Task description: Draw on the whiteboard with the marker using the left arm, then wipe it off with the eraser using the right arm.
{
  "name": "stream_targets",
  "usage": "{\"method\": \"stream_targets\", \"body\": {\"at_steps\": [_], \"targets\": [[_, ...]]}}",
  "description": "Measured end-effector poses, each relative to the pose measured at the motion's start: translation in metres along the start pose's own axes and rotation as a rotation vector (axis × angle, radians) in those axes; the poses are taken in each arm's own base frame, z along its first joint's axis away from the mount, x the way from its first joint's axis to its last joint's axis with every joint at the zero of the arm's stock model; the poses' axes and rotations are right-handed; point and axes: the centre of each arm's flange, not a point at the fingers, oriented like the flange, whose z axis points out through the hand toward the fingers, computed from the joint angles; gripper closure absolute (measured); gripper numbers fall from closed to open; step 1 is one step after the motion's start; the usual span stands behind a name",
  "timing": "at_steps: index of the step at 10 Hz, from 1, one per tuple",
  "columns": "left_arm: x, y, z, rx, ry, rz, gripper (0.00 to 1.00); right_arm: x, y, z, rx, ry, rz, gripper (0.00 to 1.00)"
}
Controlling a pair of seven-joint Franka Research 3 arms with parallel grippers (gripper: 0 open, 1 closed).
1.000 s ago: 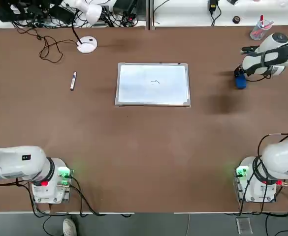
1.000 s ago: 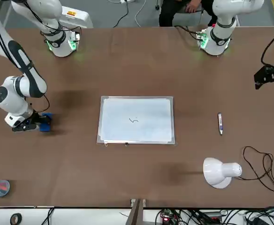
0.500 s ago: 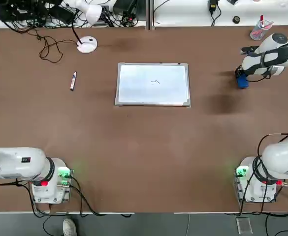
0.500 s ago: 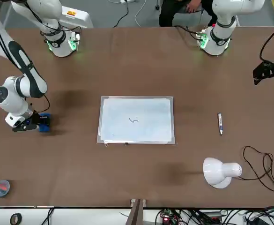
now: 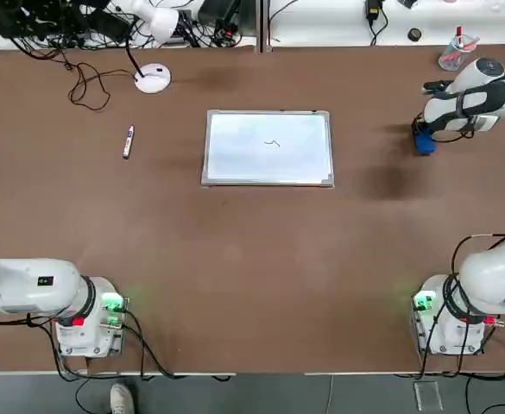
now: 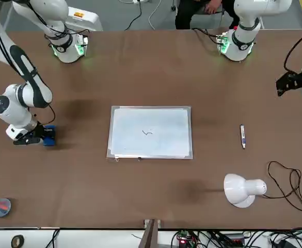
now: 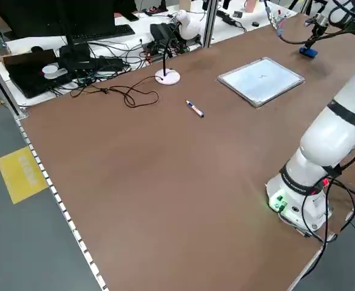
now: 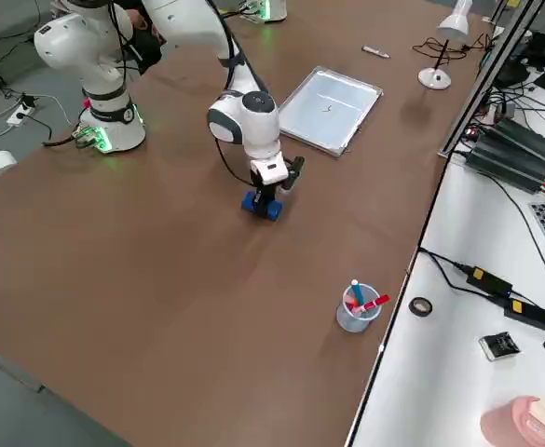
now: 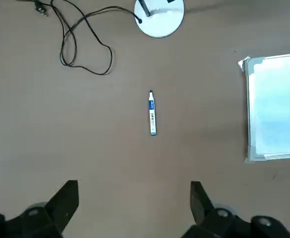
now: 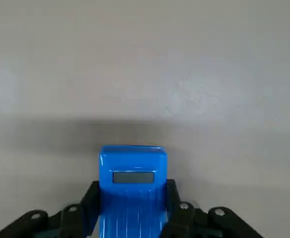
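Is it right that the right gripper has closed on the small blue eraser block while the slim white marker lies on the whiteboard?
Not quite. The slim white marker lies on the brown table, apart from the silver-framed whiteboard, as the top view shows. The right gripper does clamp the blue eraser block.

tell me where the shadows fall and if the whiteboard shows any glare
Top view: soft dark patch on the table nearer the robot than the right tool; the whiteboard looks evenly pale, no hot spot. Right wrist view: a broad shadow band lies just beyond the eraser. Front view: a blurry shadow beside the desk lamp.
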Motion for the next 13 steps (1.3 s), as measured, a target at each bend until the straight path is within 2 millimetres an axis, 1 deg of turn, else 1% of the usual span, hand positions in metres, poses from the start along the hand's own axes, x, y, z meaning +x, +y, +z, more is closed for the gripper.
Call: {"method": "stream_targets", "body": {"at_steps": [1, 2, 3, 5, 7, 10, 13], "targets": [[0.003, 0.001, 0.004, -0.001, -0.006, 0.002, 0.0, 0.004, -0.012, -0.002, 0.004, -0.01, 0.021, 0.44], [0.005, 0.001, 0.007, -0.003, -0.009, 0.003, 0.0, 0.011, -0.03, -0.007, 0.009, -0.025, 0.046, 0.44], [0.006, 0.001, 0.008, -0.003, -0.01, 0.003, 0.0, 0.02, -0.053, -0.016, 0.012, -0.032, 0.067, 0.44], [0.007, 0.001, 0.008, -0.003, -0.012, 0.006, 0.0, 0.037, -0.109, -0.038, 0.019, -0.022, 0.112, 0.44], [0.007, 0.004, 0.009, -0.004, -0.014, 0.013, 0.0, 0.044, -0.164, -0.058, 0.032, 0.001, 0.16, 0.44], [0.008, 0.02, 0.01, -0.005, -0.012, 0.041, 0.0, 0.042, -0.238, -0.075, 0.06, 0.027, 0.226, 0.44], [0.009, 0.02, 0.01, -0.005, -0.011, 0.042, 0.0, 0.031, -0.313, -0.092, 0.098, 0.051, 0.274, 0.44]]}}
